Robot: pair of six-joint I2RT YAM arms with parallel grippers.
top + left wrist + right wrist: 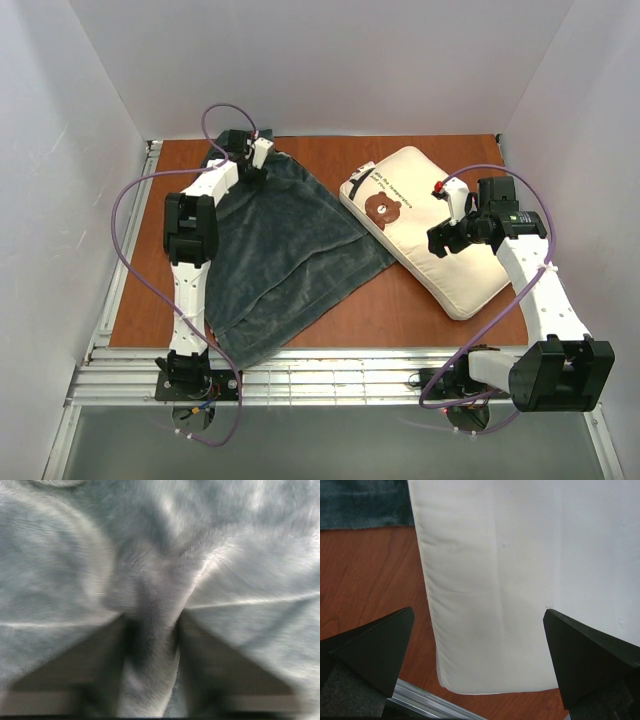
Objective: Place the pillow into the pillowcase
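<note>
Pillowcase [275, 260]: lies flat on the left half of the desk [400, 320], grey-teal face up. It runs from the far-left corner down to the near edge, and one corner reaches the middle, just beside the pillow.
Pillow [425, 225]: on the right half of the desk, lying diagonally. The bear face [385, 208] end points to the far edge and the other end to the near-right corner. It is wholly outside the pillowcase.
Left fingers [255, 168]: at the pillowcase's far-left corner. My wrist view is blurred, but a raised ridge of plush [150, 580] runs up between my fingers [205, 670], so I read it as pinched.
Right fingers [441, 240]: spread wide over the far-right side of the pillow. In the wrist view the cream end [520, 580] shows between them. They hold nothing, and I can't tell if they touch it.
Mouth of the case: I can't tell which edge is the opening. No gap shows.
Done so far: my read is only a first pinch on the case fabric, with nothing inserted.
Left to do: open the mouth, grip the pillow, feed it in and pull the case over it.
Progress: early stage.
</note>
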